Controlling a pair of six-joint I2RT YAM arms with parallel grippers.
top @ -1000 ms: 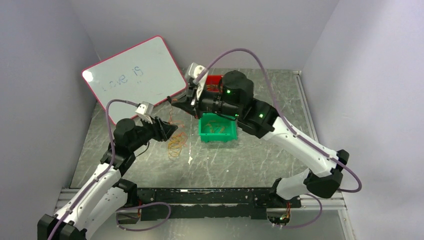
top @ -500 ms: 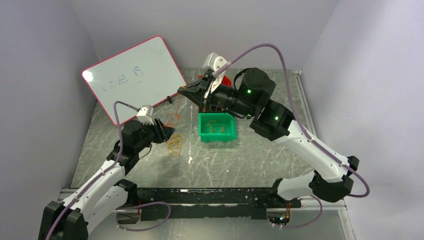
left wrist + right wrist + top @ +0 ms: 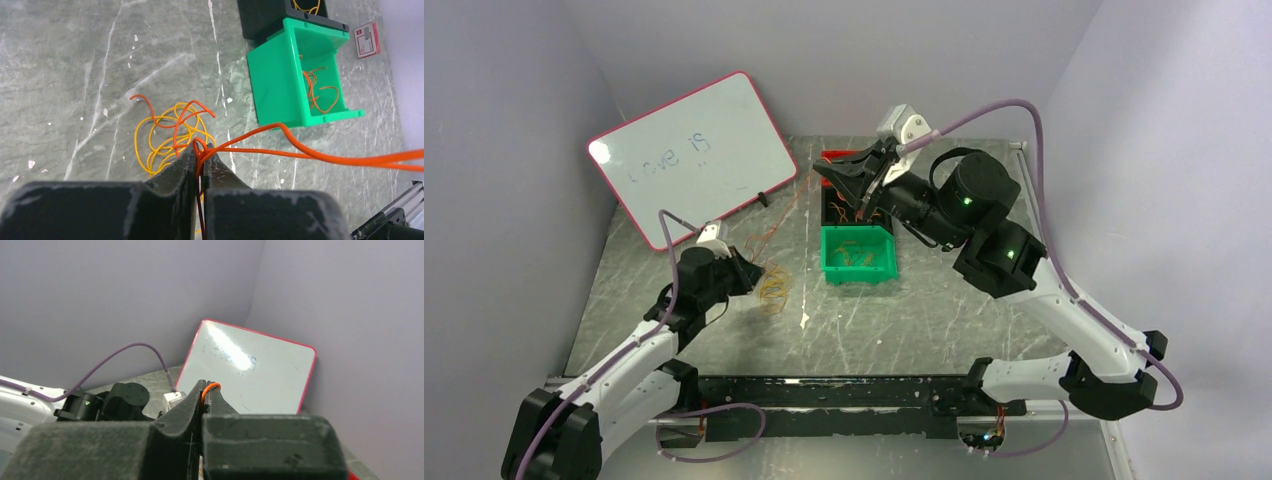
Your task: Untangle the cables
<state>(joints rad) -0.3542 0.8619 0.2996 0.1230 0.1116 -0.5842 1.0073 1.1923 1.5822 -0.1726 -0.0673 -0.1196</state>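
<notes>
the left gripper (image 3: 201, 150) is clenched on an orange strand of the cables (image 3: 167, 131), low over the grey surface (image 3: 75, 75). in the left wrist view the yellow and orange clump lies on the surface at 11 o'clock from the fingertips, right against them, and the pinched strand runs off towards 3 o'clock. the green bin (image 3: 277, 75), with orange loops inside, sits at 1 o'clock. the right gripper (image 3: 206, 390), raised over the black bin (image 3: 828, 206), is clamped on an orange loop; from above, a thin strand climbs from the left gripper towards 1 o'clock, to the right one.
</notes>
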